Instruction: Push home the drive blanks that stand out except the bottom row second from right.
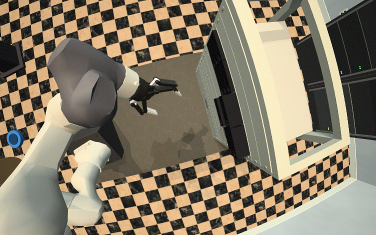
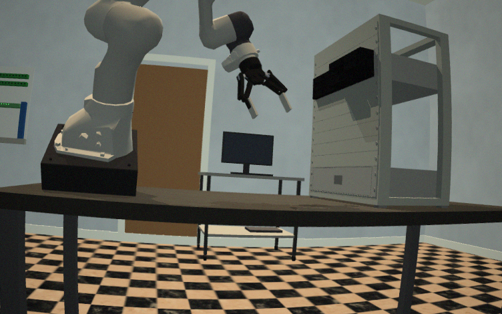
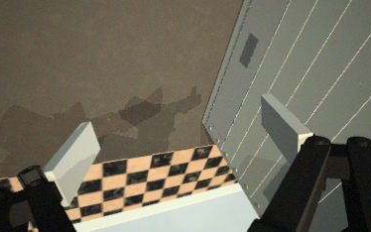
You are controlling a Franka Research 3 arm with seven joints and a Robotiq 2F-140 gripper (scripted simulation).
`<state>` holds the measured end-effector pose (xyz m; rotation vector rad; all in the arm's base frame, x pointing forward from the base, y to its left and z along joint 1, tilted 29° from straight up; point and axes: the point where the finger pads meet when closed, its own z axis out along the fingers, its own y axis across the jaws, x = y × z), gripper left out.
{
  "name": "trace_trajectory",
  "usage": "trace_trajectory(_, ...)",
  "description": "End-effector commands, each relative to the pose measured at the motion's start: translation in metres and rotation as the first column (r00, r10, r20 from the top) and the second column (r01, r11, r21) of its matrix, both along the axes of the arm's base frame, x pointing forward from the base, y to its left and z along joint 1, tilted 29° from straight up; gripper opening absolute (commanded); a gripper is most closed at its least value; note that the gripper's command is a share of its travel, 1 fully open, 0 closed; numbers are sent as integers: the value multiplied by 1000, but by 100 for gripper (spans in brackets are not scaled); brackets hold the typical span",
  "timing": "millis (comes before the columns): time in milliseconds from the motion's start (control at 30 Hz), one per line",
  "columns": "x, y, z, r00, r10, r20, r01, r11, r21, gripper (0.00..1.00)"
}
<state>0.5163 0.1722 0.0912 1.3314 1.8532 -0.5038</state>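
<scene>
The cream rack point(image 2: 379, 113) stands on the right of the dark table; it also shows from above in the top view point(image 1: 271, 87). The black storage chassis point(image 2: 342, 73) sits high in the rack's front; from above its black blanks point(image 1: 227, 108) show, some standing out further than others. My gripper point(image 2: 269, 105) point(image 1: 166, 102) is open and empty, in the air to the left of the rack's front, about level with the chassis and well apart from it. In the wrist view my fingers point down at the table and the rack's lower grey panels point(image 3: 307, 84). The chassis is outside the wrist view.
The arm's black base block point(image 2: 89, 171) sits on the table's left. Behind the table stand a brown door point(image 2: 169, 144) and a small desk with a monitor point(image 2: 247, 149). Dark server cabinets point(image 1: 364, 67) stand behind the rack. The table's near edge point(image 3: 153, 164) lies below the gripper.
</scene>
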Motion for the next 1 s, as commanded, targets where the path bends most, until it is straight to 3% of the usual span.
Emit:
trace_trajectory(0,0,0,0,1000,0,0,0,1000,0,100)
trace_trajectory(467,0,-2,-6,1000,7,20,-7,1000,-11,100)
trace_trajectory(733,-1,-10,-24,996,34,78,-31,999,-43,100)
trace_trajectory(967,-3,-27,-53,973,116,200,-97,990,-103,100)
